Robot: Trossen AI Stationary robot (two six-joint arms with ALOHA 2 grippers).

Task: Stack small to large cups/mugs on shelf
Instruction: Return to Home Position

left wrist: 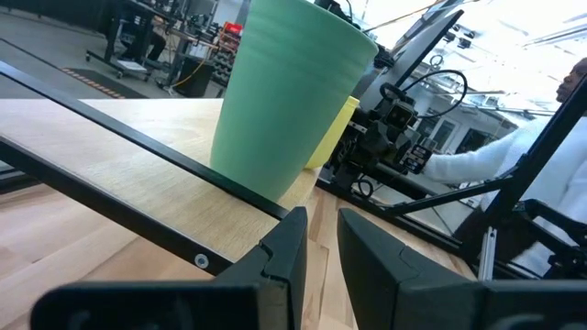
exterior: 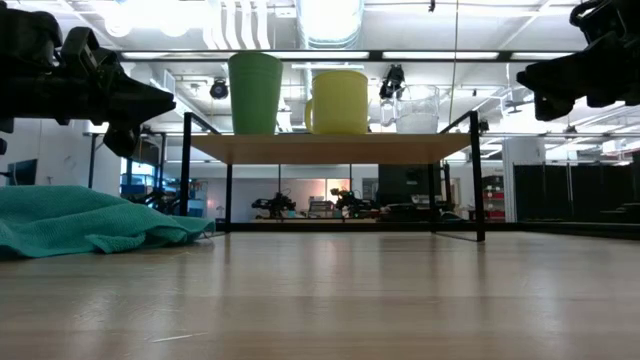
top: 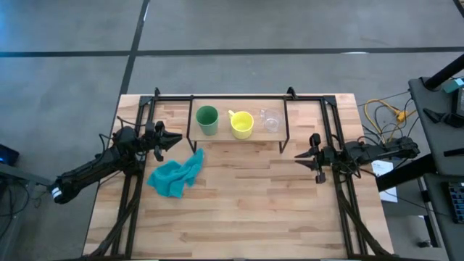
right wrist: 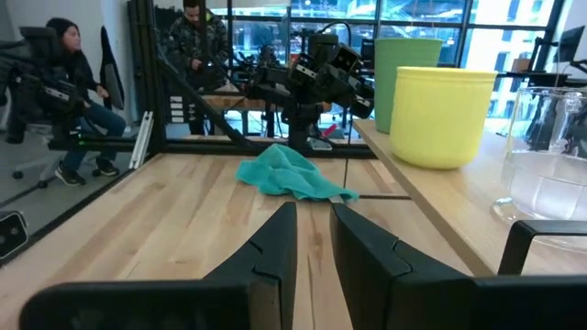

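**Three cups on shelf, both arms out at the sides**

Left gripper [top: 177, 139] sits at the left edge of the bench [top: 254, 210], raised off the surface and pointing right toward the shelf. Its fingers are close together with only a thin slit between them, holding nothing. Teal cloth [top: 176, 176] lies crumpled on the bench just near of that gripper, left of and nearer than the shelf.

Shelf [exterior: 330, 148] stands at the far middle of the bench. All three vessels are upright in one row on its plank top, none nested:
- Green cup [top: 207, 119] is on the left.
- Yellow mug [top: 242, 124] is in the middle, just beside the green cup, handle toward it.
- Clear glass cup [top: 271, 120] is on the right, near the mug with a small gap.

Right gripper [top: 299, 155] is at the right side of the bench, off the surface, near of the shelf's right end and pointing left. Its fingers are nearly together and empty.
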